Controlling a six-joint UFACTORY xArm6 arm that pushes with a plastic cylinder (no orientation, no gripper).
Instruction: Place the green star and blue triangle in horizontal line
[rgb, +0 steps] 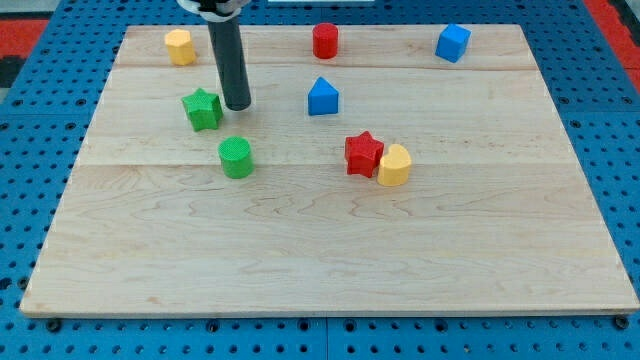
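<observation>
The green star (203, 109) lies at the board's upper left. The blue triangle (322, 97) lies to its right, near the upper middle, slightly higher in the view than the star. My tip (238, 104) rests on the board just right of the green star, close to it, with the dark rod rising toward the view's top. The triangle is well to the right of the tip.
A green cylinder (236, 158) lies below the star. A red star (363, 153) touches a yellow block (394, 165) at centre right. A yellow block (180, 46), a red cylinder (325, 41) and a blue cube (452, 42) lie along the wooden board's (330, 260) top edge.
</observation>
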